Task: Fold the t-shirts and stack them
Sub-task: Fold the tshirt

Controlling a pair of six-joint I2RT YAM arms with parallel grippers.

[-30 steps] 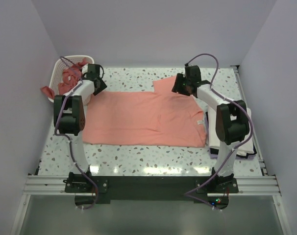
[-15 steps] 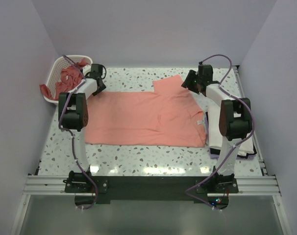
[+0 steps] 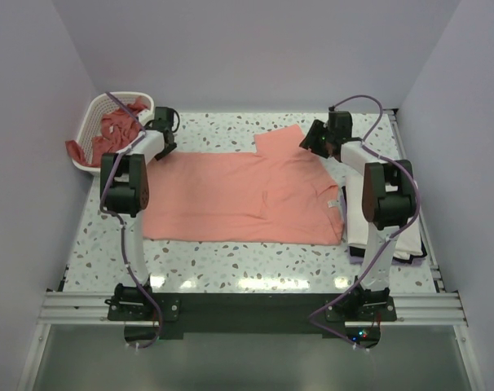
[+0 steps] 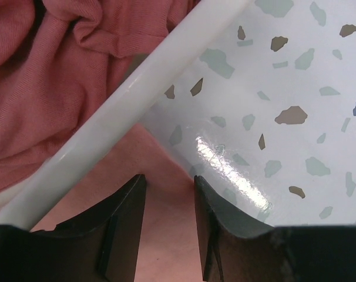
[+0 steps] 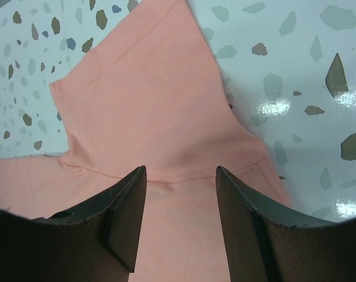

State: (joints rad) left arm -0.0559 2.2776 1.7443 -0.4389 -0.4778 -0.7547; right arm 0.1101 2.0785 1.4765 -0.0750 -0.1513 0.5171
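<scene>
Your right gripper [image 5: 179, 173] is sitting farther toward three o'clock than a second ago, jaws parted over the sleeve of the salmon t-shirt [image 3: 231, 199] lying flat at centre, left gripper [image 4: 168, 179] gaping above its ten-o'clock corner beside the basket [image 4: 125, 97].

Table [image 3: 231, 265]: white top, flecked with grey, brown and blue chips, glossy, glare near the front edge.

Middle: one salmon-pink t-shirt [image 3: 231, 195] spread flat, lying crosswise, its neck end to the right. One sleeve [image 5: 137, 88] lies flat toward the far side, its hem stitched.

Far left corner: white plastic basket [image 3: 100, 106] stands on the top, just beside the shirt's far left corner. Whether rim and cloth touch, cannot tell.

Right side: white cloth [image 3: 355, 232] lies flat, just beside the pink shirt's neck end, with a dark edge at its near right corner. Much of it is hidden.
</scene>
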